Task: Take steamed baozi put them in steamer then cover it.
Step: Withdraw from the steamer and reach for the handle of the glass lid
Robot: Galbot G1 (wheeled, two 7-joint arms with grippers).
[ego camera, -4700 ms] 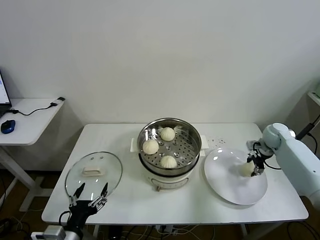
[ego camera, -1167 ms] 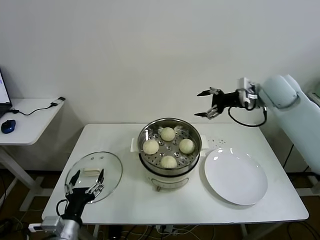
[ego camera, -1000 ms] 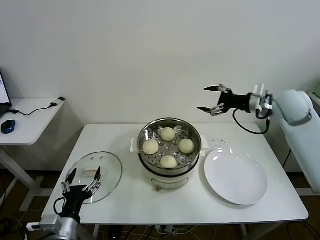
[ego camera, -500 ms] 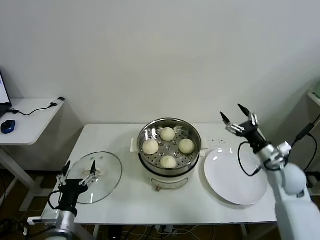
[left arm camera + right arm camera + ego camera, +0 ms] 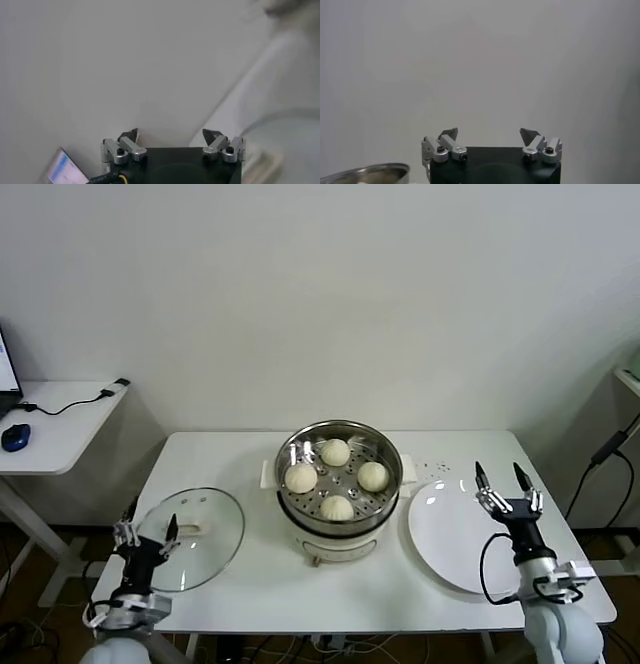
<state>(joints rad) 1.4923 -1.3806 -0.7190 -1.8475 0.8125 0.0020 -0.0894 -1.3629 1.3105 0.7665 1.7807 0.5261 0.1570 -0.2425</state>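
**Fourth bun in, right arm drops back; the lid is next**

Head view: the steamer (image 5: 339, 475) now holds all four buns (image 5: 337, 478), where a few seconds ago one still lay on the plate (image 5: 470, 536), right of the steamer. The right gripper (image 5: 506, 495) has risen to hover by that plate, fingers spread and empty. The left gripper (image 5: 145, 533), also wide open, has shifted to the outer edge of the glass lid (image 5: 188, 536), left of the steamer; covering remains.

Left wrist view: the fingertips (image 5: 130, 135) stand apart, gripping nothing.

Right wrist view: the open fingertips (image 5: 450, 133) point at the wall, the steamer's rim (image 5: 365, 173) at the edge.
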